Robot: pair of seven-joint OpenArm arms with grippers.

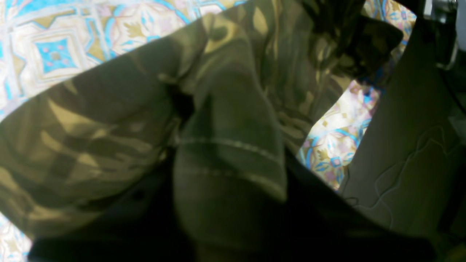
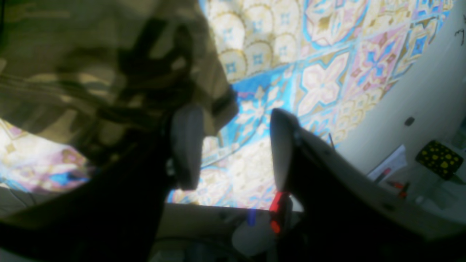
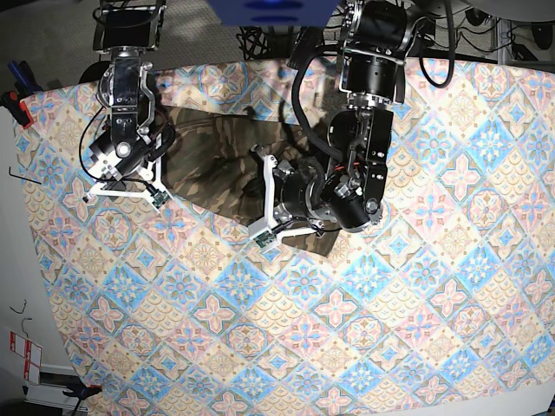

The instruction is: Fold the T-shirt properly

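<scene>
Olive-brown-tan camouflage cloth T-shirt (image 3: 227, 169) lies bunched at far end of table, between both arms.

Left gripper (image 3: 299, 227): fingers closed on shirt hem fold, likely to carry edge over for fold.

Right gripper (image 2: 233, 145): fingers (image 2: 187, 145) apart, nothing between them, shirt just beside one pad.

You work on pastel blue-pink tile-patterned tablecloth (image 3: 416, 295) covering table. Cables, dark floor beyond far edge.

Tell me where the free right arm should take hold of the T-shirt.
Probably the loose hemmed edge of the T-shirt beside the right gripper, whose jaws stand open over the tablecloth. Approach sideways: that edge lies flat on the table, thin enough to pinch.
</scene>
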